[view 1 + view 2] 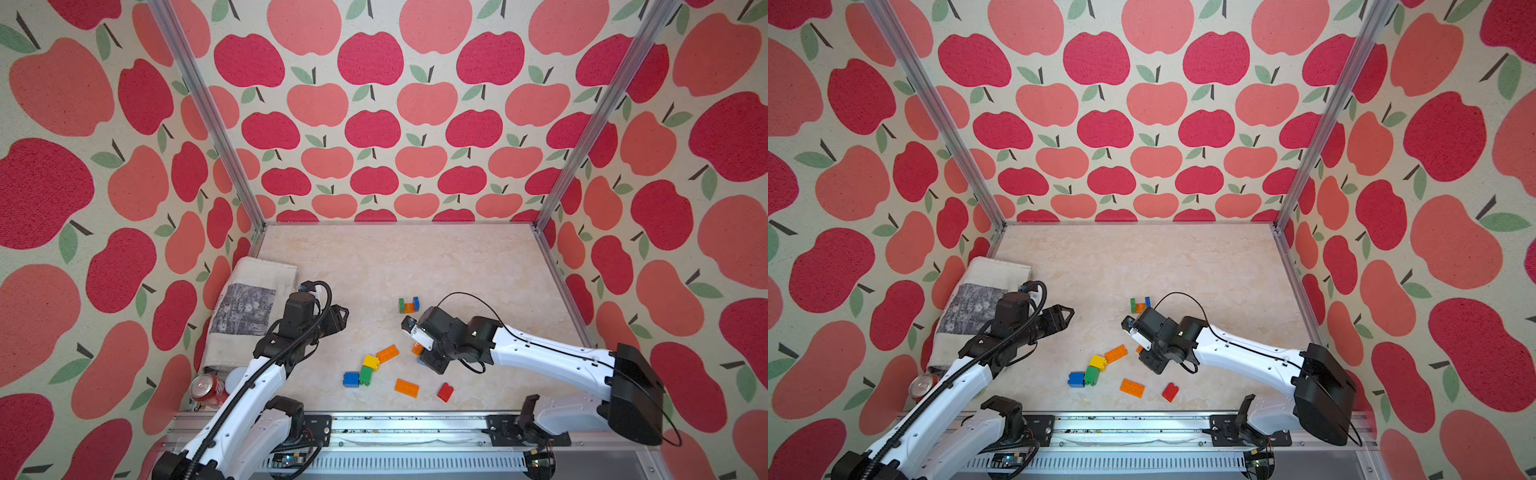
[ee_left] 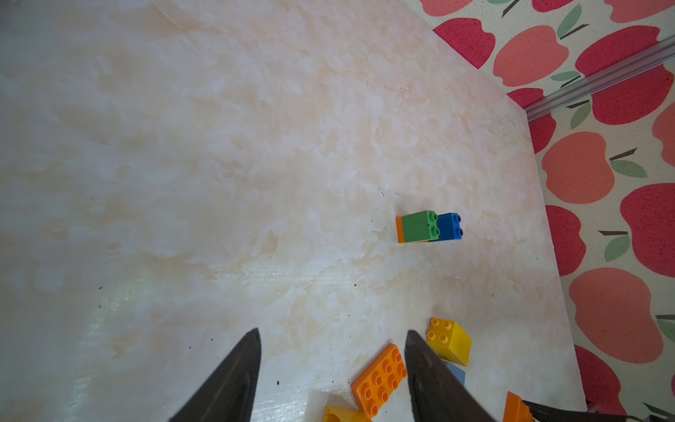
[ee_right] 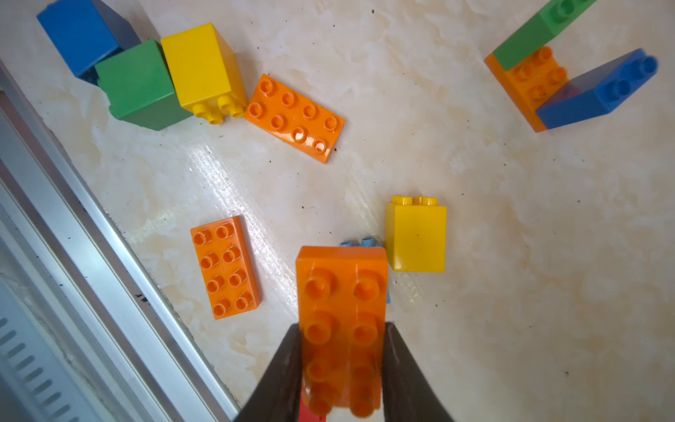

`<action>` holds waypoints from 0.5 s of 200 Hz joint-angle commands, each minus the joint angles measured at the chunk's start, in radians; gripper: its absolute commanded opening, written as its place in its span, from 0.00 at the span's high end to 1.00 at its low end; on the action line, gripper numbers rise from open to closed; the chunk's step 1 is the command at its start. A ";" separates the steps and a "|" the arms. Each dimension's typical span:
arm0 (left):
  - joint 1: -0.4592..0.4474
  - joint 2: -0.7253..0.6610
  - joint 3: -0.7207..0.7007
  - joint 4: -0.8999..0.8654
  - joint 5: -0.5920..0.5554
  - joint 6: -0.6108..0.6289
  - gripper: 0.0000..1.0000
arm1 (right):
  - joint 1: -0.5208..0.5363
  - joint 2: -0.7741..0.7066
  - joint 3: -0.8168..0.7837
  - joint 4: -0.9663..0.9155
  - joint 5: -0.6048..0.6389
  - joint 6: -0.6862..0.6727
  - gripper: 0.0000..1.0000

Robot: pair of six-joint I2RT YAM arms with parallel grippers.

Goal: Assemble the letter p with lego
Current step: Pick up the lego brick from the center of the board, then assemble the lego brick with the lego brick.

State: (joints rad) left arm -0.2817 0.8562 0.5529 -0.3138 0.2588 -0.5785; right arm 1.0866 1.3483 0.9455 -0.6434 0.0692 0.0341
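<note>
My right gripper (image 3: 342,329) is shut on a long flat orange lego brick (image 3: 341,292), held just above the floor over a light blue brick (image 3: 361,242) and beside an upright yellow brick (image 3: 416,237). In a top view this gripper (image 1: 424,353) is right of centre. A small assembly (image 1: 409,305) of green and blue bricks on an orange plate stands farther back. Loose orange (image 1: 387,353), yellow (image 1: 370,361), green (image 1: 366,375), blue (image 1: 351,379), orange (image 1: 407,387) and red (image 1: 445,392) bricks lie in front. My left gripper (image 2: 333,331) is open and holds nothing, hovering at the left (image 1: 343,318).
A folded cloth (image 1: 249,307) lies along the left wall, with a red soda can (image 1: 206,388) standing upright in front of it. An aluminium rail (image 1: 415,428) runs along the front edge. Apple-patterned walls close in the other three sides.
</note>
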 commanded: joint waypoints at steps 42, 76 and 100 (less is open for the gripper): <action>0.006 0.052 0.009 0.005 0.068 0.013 0.35 | -0.119 0.073 0.170 -0.041 -0.094 -0.308 0.79; 0.004 0.080 0.009 0.017 0.093 0.018 0.35 | -0.213 0.135 0.256 -0.057 -0.145 -0.479 0.81; 0.005 0.100 0.005 0.027 0.109 0.021 0.35 | -0.291 0.207 0.358 -0.132 -0.285 -0.579 0.81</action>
State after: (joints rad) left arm -0.2817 0.9375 0.5488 -0.3027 0.3347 -0.5774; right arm 0.8547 1.5005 1.2034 -0.6910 -0.0685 -0.3801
